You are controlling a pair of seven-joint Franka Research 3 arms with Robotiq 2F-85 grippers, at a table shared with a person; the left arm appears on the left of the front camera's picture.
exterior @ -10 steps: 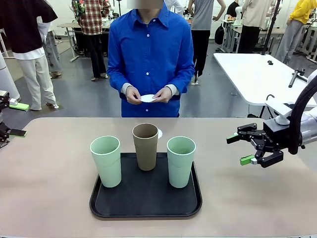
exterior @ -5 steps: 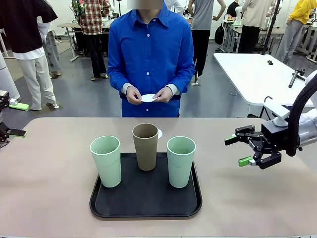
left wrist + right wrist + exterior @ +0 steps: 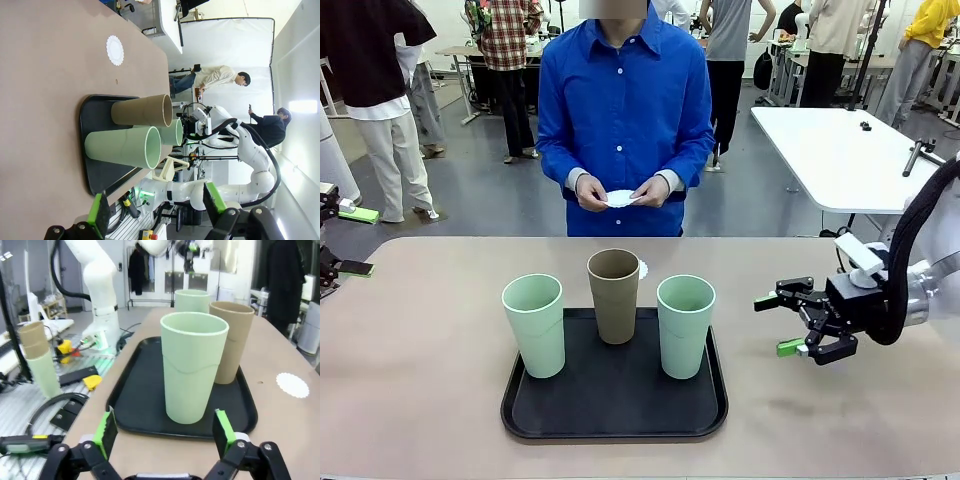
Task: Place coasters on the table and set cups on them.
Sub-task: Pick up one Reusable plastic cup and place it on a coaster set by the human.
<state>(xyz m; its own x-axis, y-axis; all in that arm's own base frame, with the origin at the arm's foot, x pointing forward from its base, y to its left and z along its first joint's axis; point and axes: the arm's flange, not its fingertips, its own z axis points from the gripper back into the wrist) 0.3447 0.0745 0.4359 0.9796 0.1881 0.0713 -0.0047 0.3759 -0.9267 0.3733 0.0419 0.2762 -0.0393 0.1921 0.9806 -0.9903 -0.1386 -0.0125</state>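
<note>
Front view, change: brown cup (image 3: 614,295), left mint cup (image 3: 533,325) and right mint cup (image 3: 685,325) unmoved on tray (image 3: 615,405); right gripper (image 3: 772,324) has come in from the right toward right mint cup, lower in the picture.
Right jaws: wide as before, nothing between, short of the cup.
Axis: all three upright, long axis vertical, mouths up, rim wider than base.
Place: brown at tray's far middle, mint ones either side and nearer the robot, none touching.
Coaster: coaster (image 3: 114,49) flat on table (image 3: 430,380), just behind brown cup, past tray's far edge.
Held coaster: held coaster (image 3: 619,198) between person's hands (image 3: 650,190), off the table; one or several, can't tell.
Count: 3 cups (2 mint, 1 brown), 1 coaster on table, 1 tray.
Left gripper: left gripper (image 3: 155,212) at table's left edge, well apart from tray, jaws wide, empty.
</note>
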